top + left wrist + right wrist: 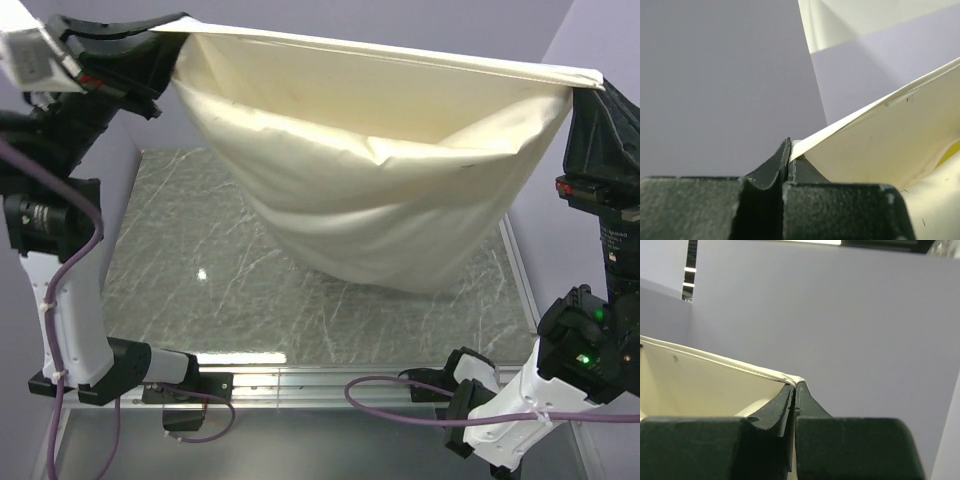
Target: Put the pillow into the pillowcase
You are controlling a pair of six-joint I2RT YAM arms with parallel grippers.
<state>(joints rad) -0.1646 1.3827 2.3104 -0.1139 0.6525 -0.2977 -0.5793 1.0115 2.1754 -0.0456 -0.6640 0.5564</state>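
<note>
Inside the sagging pillowcase (380,200), the yellow-edged pillow (954,151).

Cream pillowcase (380,190) hangs stretched by top corners, belly sagging

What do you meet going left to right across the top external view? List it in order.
left gripper, shut on one corner → pillowcase, hanging stretched between the arms → right gripper, shut on the other corner
</note>
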